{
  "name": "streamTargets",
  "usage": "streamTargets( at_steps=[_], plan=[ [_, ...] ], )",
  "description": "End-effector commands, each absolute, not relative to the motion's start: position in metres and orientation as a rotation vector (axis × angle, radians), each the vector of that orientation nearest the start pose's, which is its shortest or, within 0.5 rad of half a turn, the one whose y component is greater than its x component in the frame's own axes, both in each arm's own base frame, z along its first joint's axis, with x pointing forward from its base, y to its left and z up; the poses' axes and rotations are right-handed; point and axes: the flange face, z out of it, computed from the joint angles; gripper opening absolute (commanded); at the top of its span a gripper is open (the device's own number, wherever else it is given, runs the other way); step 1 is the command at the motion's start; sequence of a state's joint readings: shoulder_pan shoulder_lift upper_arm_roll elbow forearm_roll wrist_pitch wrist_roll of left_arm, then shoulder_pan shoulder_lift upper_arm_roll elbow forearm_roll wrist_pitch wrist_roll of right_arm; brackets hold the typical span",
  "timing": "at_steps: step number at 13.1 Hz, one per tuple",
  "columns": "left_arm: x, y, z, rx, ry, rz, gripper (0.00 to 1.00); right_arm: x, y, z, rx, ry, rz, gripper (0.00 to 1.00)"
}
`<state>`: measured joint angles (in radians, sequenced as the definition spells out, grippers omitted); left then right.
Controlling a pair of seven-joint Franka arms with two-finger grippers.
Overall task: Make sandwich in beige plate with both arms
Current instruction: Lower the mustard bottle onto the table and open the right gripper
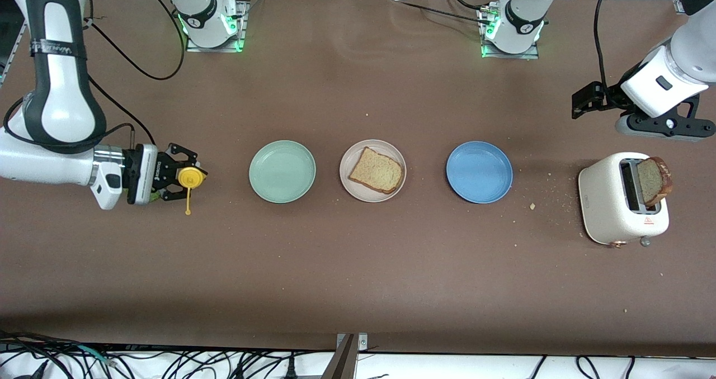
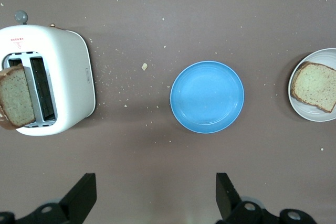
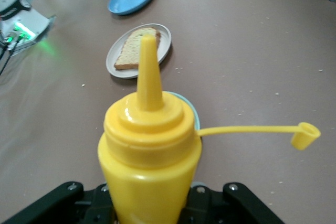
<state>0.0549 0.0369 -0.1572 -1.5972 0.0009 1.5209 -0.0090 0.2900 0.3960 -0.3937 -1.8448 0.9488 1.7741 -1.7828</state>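
The beige plate lies mid-table with one toast slice on it; both also show in the right wrist view, plate and toast. A second toast slice stands up out of the white toaster at the left arm's end. My right gripper is shut on a yellow squeeze bottle, well above the table at the right arm's end, nozzle up. My left gripper is open and empty, above the table beside the toaster. I see part of a lettuce leaf under my right gripper.
A mint green plate lies between the bottle and the beige plate. A blue plate lies between the beige plate and the toaster. The bottle's cap hangs on its strap. Crumbs lie around the toaster.
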Motion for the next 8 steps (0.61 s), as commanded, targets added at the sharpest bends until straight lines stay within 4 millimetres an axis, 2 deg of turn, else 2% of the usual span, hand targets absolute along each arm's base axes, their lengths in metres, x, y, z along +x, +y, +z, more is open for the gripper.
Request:
streamTargets(
  at_steps=[1, 4, 5, 8],
  plan=[
    [0.553, -0.056, 0.594, -3.14, 0.138, 0.179, 1.0, 0.561, 0.003, 0.287, -1.801, -1.379, -0.596, 0.0],
    [0.552, -0.057, 0.594, -3.139, 0.143, 0.179, 1.0, 0.515, -0.016, 0.239, -1.705, -1.396, -0.723, 0.0],
    [0.552, -0.058, 0.594, -3.139, 0.145, 0.179, 1.0, 0.503, -0.021, 0.23, -1.674, -1.418, -0.76, 0.0],
    [0.552, -0.057, 0.594, -3.139, 0.143, 0.181, 1.0, 0.484, -0.053, 0.207, -1.596, -1.448, -0.84, 0.0]
  ],
)
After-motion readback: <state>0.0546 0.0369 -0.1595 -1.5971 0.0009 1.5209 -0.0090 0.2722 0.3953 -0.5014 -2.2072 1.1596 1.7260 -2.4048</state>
